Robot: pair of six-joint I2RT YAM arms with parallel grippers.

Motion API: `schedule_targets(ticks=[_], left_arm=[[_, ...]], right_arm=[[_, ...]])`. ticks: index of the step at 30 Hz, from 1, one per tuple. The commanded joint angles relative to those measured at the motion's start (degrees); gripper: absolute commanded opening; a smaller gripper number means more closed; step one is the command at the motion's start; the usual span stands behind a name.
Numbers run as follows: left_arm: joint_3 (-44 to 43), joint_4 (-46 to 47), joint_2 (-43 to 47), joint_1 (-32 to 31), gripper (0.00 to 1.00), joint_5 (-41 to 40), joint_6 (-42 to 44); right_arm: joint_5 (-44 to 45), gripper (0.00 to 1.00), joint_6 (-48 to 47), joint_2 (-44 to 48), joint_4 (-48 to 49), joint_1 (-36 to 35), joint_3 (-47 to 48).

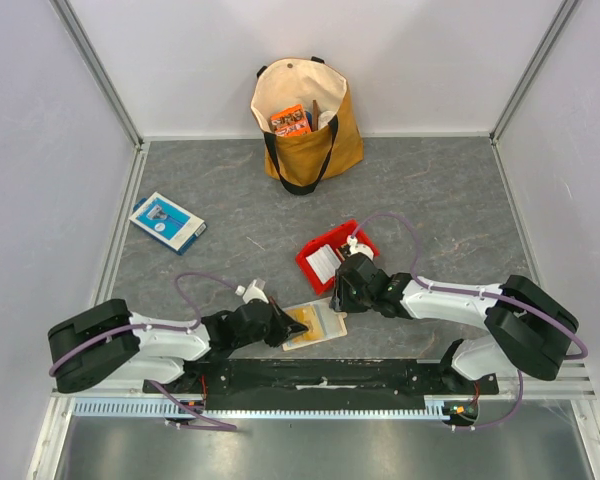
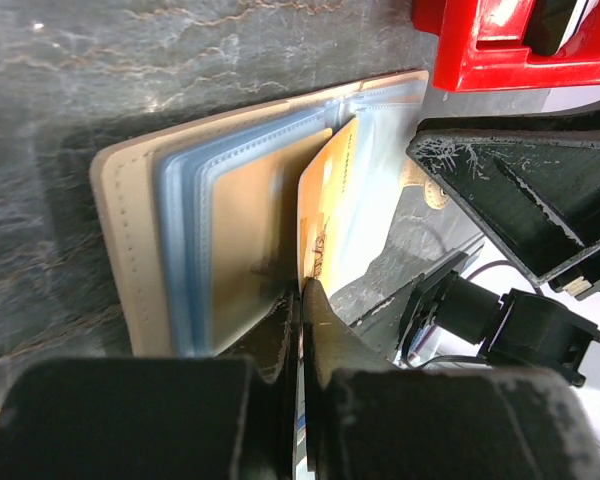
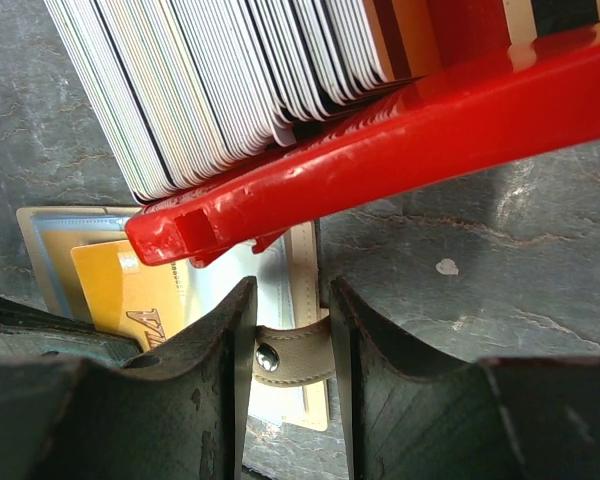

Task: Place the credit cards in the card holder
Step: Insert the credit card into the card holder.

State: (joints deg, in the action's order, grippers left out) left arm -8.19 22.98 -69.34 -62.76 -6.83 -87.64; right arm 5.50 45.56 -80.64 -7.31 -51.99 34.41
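Note:
The beige card holder (image 1: 323, 324) lies open on the table in front of the arm bases, its clear inner sleeves (image 2: 195, 220) facing up. My left gripper (image 1: 294, 328) is shut on an orange-yellow credit card (image 2: 327, 210), held on edge with its far end down among the sleeves. My right gripper (image 1: 340, 298) is part open around the holder's snap tab (image 3: 295, 355), which bows between the fingers. The same orange card (image 3: 130, 295) shows in the right wrist view. A stack of several white and grey credit cards (image 3: 220, 80) stands in the red tray (image 3: 400, 140).
The red tray (image 1: 337, 256) sits just behind the holder, touching my right gripper's head. A blue-and-white flat box (image 1: 167, 221) lies at the left. A tan tote bag (image 1: 305, 120) with an orange packet inside stands at the back wall.

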Motion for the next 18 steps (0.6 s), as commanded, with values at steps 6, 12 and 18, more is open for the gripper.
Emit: schedule_targets(ticks=[6, 12, 18], left_arm=[[1.59, -9.62, -3.79, -0.17, 0.02, -1.25, 0.71], [0.46, -6.03, -7.02, -0.17, 0.02, 0.14, 2.38], [-2.62, 2.59, -16.34, -0.17, 0.02, 5.94, 7.56]], right_arm=[[0.04, 0.42, -0.91, -2.94, -5.61, -1.10, -1.37], [-0.14, 0.42, -1.35, -2.59, -5.70, -1.27, -1.72], [-0.22, 0.43, -1.53, -2.68, -5.43, -1.45, -1.63]])
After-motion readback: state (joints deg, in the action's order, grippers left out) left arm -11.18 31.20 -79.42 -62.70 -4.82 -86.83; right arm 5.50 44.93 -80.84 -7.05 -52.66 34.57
